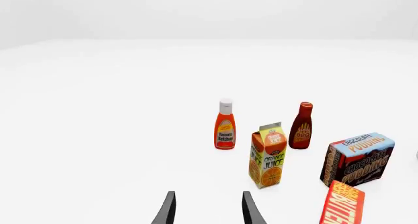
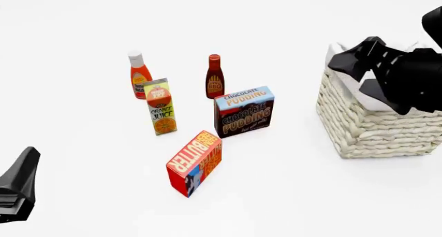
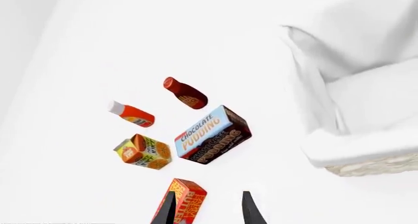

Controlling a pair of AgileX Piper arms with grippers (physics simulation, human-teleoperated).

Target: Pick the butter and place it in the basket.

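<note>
On the white table [image 2: 83, 195] we see the butter [image 2: 194, 163] standing on an edge near the front, apart from everything else, its long axis running from front-left to back-right, so that its far end points toward the pudding box [image 2: 245, 112] just behind it. Cream letters on its red top read "BUTTER".

Much is cut off. Our left gripper [image 1: 207, 209] shows in the front view only as a dark wedge at the lower left edge; its wrist view shows two finger tips spread apart with nothing between them. Our right gripper [image 3: 207, 209] hangs over the basket [image 2: 373, 128] at the far right, where the arm's black body hides part of the white lining and the rim; its fingers are likewise spread and empty. The right wrist view catches only part of the butter at its bottom edge.

The pudding box reads "CHOCOLATE PUDDING". The juice carton [image 2: 161, 107] reads "ORANGE JUICE". The ketchup bottle [image 2: 140, 74] reads "Tomato Ketchup" in the left wrist view, and the sauce bottle [image 2: 215, 76] reads "BBQ". Smaller print is too fine to make out.
</note>
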